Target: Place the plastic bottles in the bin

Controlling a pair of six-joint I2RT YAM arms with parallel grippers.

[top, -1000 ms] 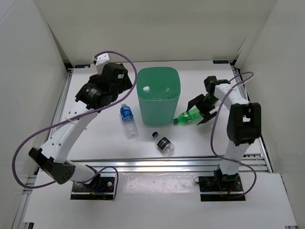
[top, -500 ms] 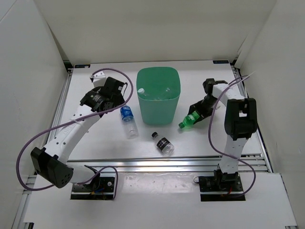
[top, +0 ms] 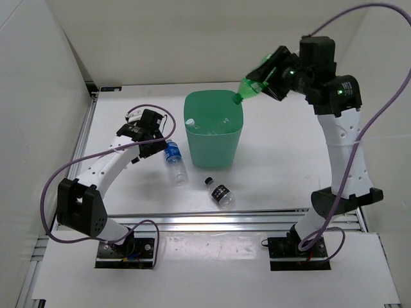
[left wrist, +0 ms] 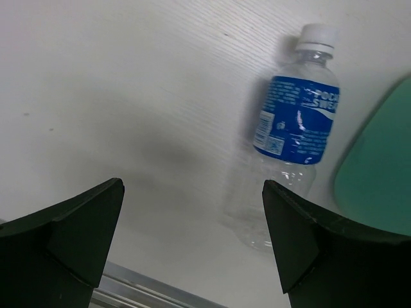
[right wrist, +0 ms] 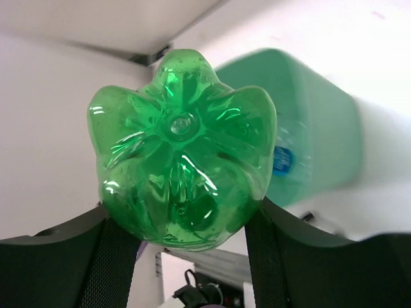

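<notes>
Two bottles lie on the table: the blue-label bottle [top: 172,158] just right of the wide-open left gripper [left wrist: 192,186], the black-capped bottle [top: 221,192] in front of the bin [top: 214,142]. Green bottle [top: 255,81] held aloft, cap tilted down over the bin's far-right rim, clamped in the right gripper [top: 277,76].

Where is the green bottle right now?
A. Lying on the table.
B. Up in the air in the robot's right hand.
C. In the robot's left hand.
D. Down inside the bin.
B: the right hand grips the green bottle high up, cap tipped toward the bin.
</notes>
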